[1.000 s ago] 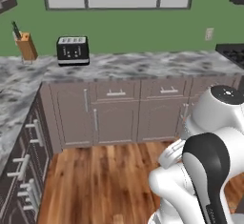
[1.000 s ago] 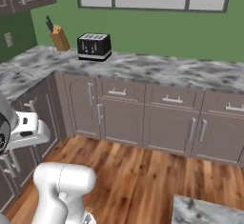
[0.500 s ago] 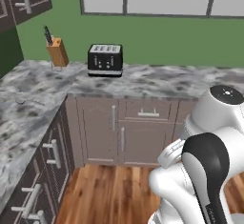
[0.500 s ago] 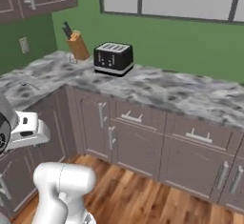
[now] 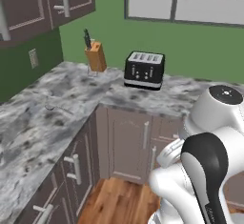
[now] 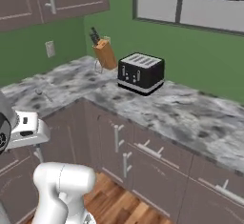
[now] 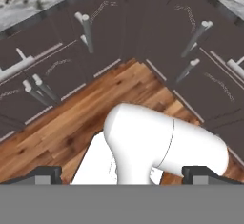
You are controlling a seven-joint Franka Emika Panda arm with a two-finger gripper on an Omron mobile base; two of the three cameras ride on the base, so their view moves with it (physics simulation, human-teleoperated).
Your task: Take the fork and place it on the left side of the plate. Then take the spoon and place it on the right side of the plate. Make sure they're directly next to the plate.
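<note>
- Grey-veined marble counter (image 5: 57,108) wraps around the corner in front of me, with dark brown cabinets (image 5: 128,144) and their silver bar handles underneath.
- On the counter a black four-slot toaster (image 5: 144,69) stands against the green wall (image 5: 190,51), and a wooden knife block (image 5: 96,55) with dark handles stands just to its left, close to the corner.
- On the left run of the counter I see a thin greyish sliver (image 5: 56,108), too small for me to tell whether it is the fork.
- A window (image 6: 190,8) sits above the toaster, and dark upper cabinets (image 5: 43,4) hang on the left wall above a wall socket (image 5: 33,58).
- My gripper (image 7: 122,173) points down at the wooden floor (image 7: 62,123) in the cabinet corner; its two dark fingertips (image 7: 44,173) stand wide apart with nothing between them.
- I cannot make out the plate or spoon.
</note>
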